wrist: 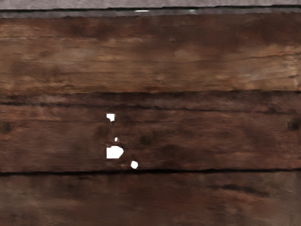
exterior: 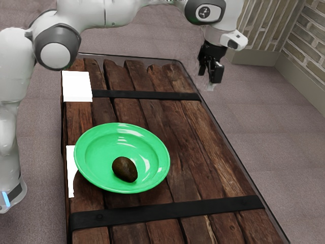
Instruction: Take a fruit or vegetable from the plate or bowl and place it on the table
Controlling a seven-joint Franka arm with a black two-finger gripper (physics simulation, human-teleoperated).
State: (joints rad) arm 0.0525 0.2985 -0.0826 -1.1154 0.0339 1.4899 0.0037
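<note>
Below the pincer [exterior: 210, 76] lies a table [exterior: 185, 127] of rough brown planks crossed by black straps [exterior: 167, 210]. Beyond the pincer, walls [exterior: 307, 33] meet in a corner above pale skirting [exterior: 251, 57]; greyish-mauve floor [exterior: 274, 117] stretches around the table.

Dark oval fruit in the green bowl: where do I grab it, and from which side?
I'd come straight down from above and grip the dark oval fruit across its narrower middle. It lies on its side, longer than wide, and the raised rim of the green bowl makes a sideways approach riskier.
</note>
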